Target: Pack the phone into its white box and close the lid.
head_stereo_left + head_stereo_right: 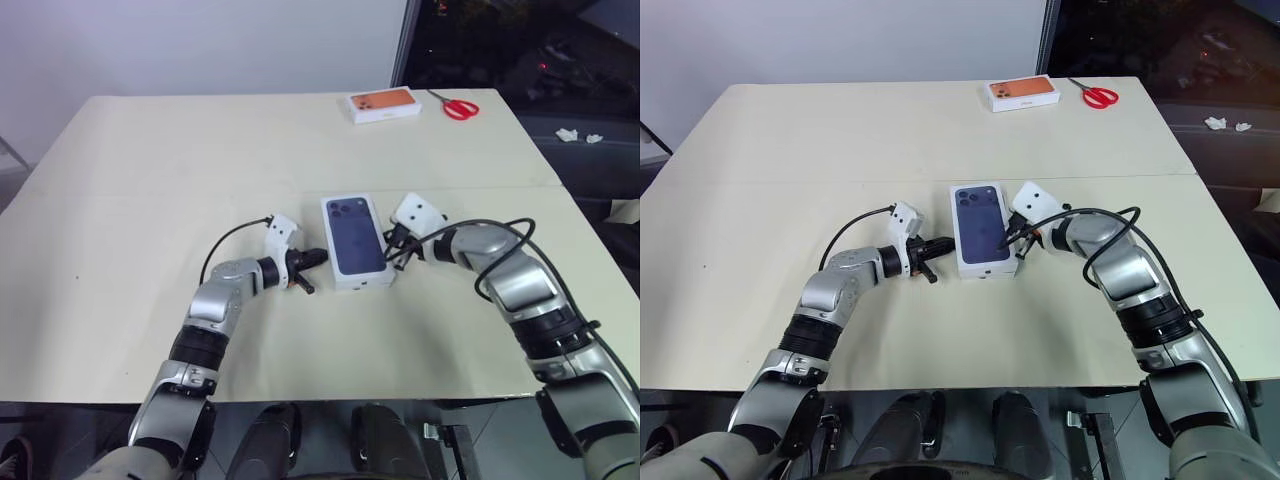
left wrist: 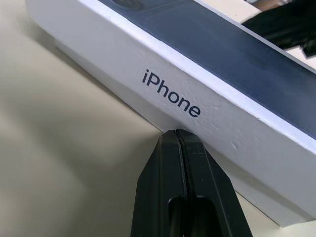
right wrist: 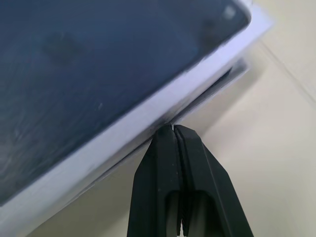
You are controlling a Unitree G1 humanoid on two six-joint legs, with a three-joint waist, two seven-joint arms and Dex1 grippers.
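Step in hand: seating the lid on the white box (image 1: 357,243) — judged nearly done, since the right wrist view shows a thin gap under the lid edge on that side.
Left gripper (image 1: 312,258): fingers clenched together, holding nothing; tips pressed against the box's long side wall, just below the printed "iPhone" lettering.
Right gripper (image 1: 1017,240): fingers clenched together, holding nothing; tips at the seam between lid and base on the opposite long side.
Technique: press both sides evenly inward and down — uneven force would likely skew the lid or slide the box across the tabletop (image 1: 150,200).
Phone: not visible; presumably inside the box. The dark navy slab seen on top is the lid's print.
Box location: near the middle of the tabletop, towards the near edge.
Materials: stiff matte white cardboard, thin walls, sharp corners; glossy dark print; smooth pale tabletop.
Bystanders: orange-printed box (image 1: 384,104) and red scissors (image 1: 457,106) at the far edge, well apart.
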